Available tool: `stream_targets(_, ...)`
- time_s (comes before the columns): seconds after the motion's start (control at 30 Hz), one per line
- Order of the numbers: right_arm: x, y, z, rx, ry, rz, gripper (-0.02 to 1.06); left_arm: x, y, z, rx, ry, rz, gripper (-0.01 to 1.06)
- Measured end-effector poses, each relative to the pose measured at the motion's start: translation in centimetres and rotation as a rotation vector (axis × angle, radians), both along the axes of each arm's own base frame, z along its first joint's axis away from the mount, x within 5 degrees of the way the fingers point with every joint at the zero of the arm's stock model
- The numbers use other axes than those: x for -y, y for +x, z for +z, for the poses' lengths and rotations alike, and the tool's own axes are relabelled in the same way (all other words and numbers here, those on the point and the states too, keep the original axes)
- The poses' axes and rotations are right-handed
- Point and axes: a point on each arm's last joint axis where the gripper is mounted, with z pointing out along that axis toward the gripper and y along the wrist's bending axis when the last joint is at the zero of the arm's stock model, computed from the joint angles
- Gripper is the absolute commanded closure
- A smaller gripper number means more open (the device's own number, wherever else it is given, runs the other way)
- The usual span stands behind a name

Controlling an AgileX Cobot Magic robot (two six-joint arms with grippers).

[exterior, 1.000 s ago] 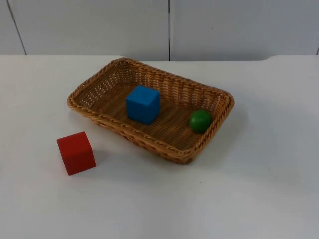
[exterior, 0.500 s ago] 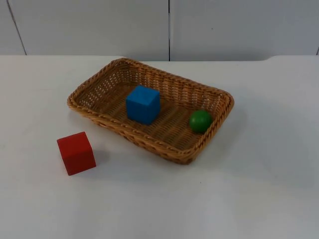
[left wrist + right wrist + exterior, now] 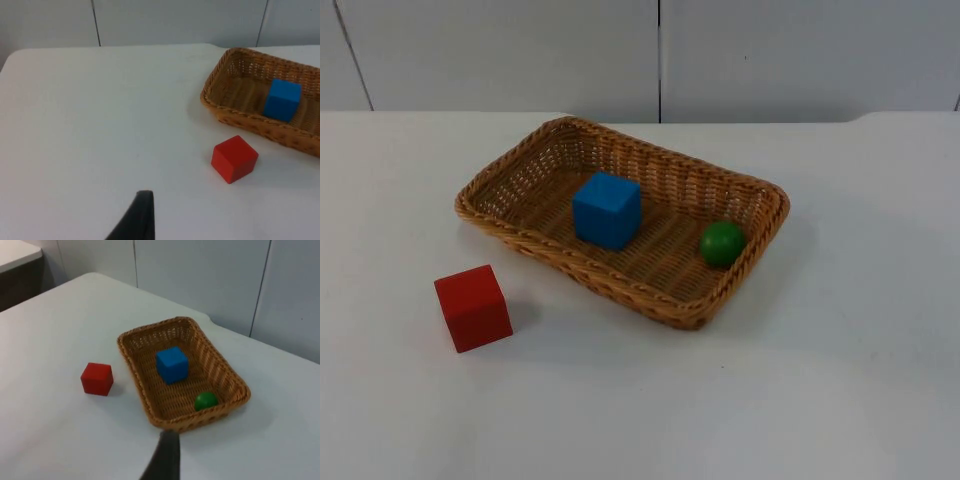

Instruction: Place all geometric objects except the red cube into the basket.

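Observation:
A woven wicker basket point(image 3: 490, 212) lies on the white table, slightly left of centre in the top view. Inside it stand a blue cube point(image 3: 607, 209) and, toward its right end, a green ball point(image 3: 722, 242). A red cube point(image 3: 473, 307) rests on the table to the front left of the basket, apart from it. My left gripper point(image 3: 140, 220) hovers well away from the red cube point(image 3: 234, 159) and the basket point(image 3: 220, 109). My right gripper point(image 3: 166, 457) hangs back from the basket point(image 3: 140, 385), with the blue cube point(image 3: 172, 364), green ball point(image 3: 205, 400) and red cube point(image 3: 97, 378) beyond it.
A grey partition wall point(image 3: 660, 55) closes off the far edge of the table. White table surface point(image 3: 840, 380) stretches around the basket on all sides.

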Motion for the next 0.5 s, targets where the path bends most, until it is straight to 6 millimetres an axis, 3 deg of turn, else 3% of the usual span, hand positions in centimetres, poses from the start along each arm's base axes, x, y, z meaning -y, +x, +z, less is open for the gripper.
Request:
stream_targets(0.2, 1.7, -2.7, -0.7, -0.014, 0.032, -0.013, 0.30, -0.2, -0.5, -0.6, -0.033, 0.026, 0.009, 0.00)
stream_targets(0.5, 3.7, -5.1, -2.5, -0.049, 0.002, -0.052, 0.30, -0.2, -0.4, -1.1, -0.056, 0.034, 0.011, 0.00)
